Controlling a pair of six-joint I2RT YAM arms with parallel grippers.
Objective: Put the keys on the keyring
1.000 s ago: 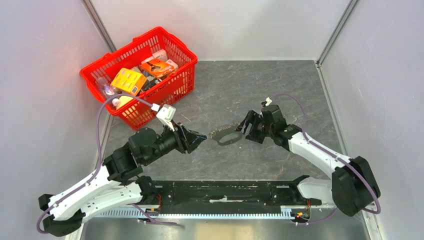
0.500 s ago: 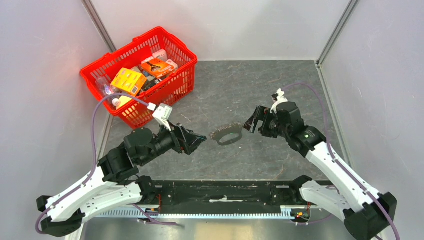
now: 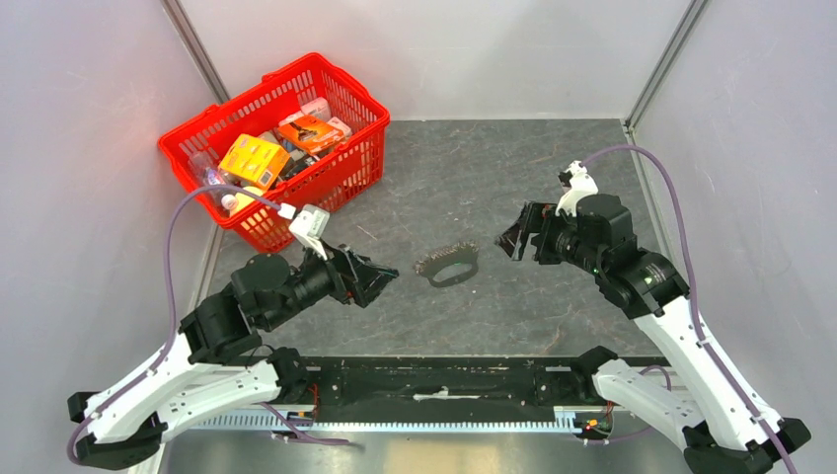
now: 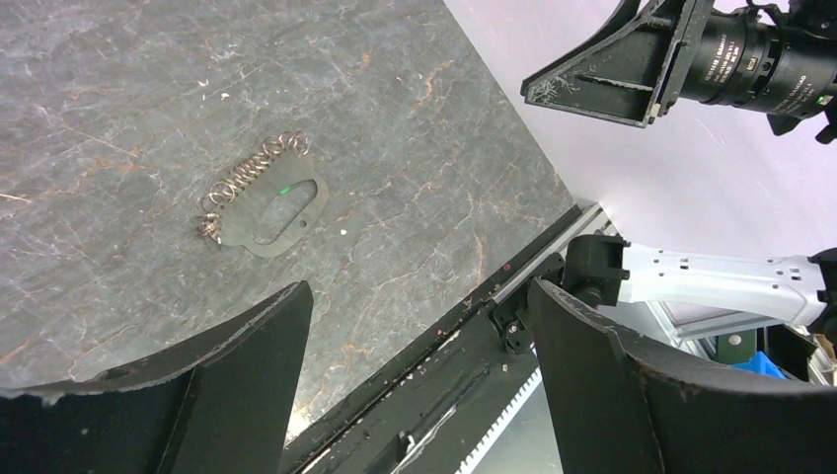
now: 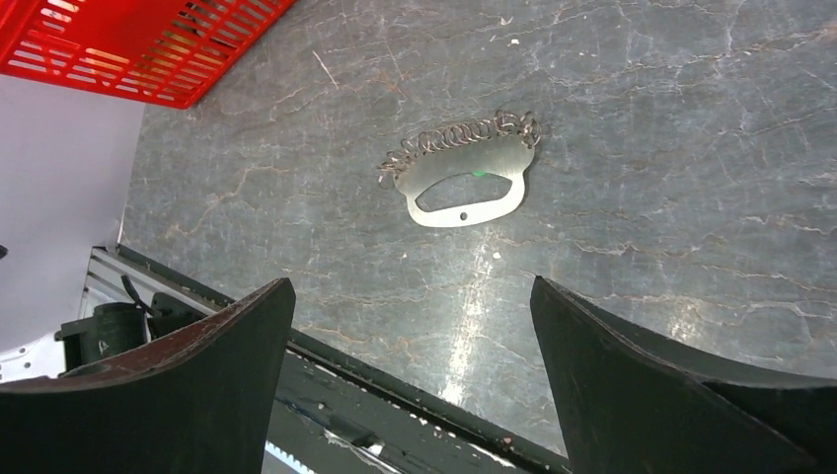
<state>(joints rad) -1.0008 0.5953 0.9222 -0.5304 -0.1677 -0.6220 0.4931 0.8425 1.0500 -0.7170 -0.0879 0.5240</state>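
The keyring (image 3: 447,267) is a dark grey oval plate with a row of small rings along one rim. It lies flat on the grey table between the two arms. It also shows in the left wrist view (image 4: 229,229) and the right wrist view (image 5: 494,215). A tiny green spot sits at the inner edge of the loop, also seen from the right wrist (image 5: 478,174). My left gripper (image 3: 380,279) is open and empty, left of the keyring (image 4: 419,291). My right gripper (image 3: 513,237) is open and empty, to its right and apart from it (image 5: 412,281).
A red basket (image 3: 326,183) full of packets stands at the back left; its corner shows in the right wrist view (image 5: 148,49). The black base rail (image 3: 444,380) runs along the near edge. Grey walls close the sides and back.
My right gripper, which was at the keyring's right end, has drawn back to the right and up. My left gripper has pulled back a little to the left. The keyring stays on the table.
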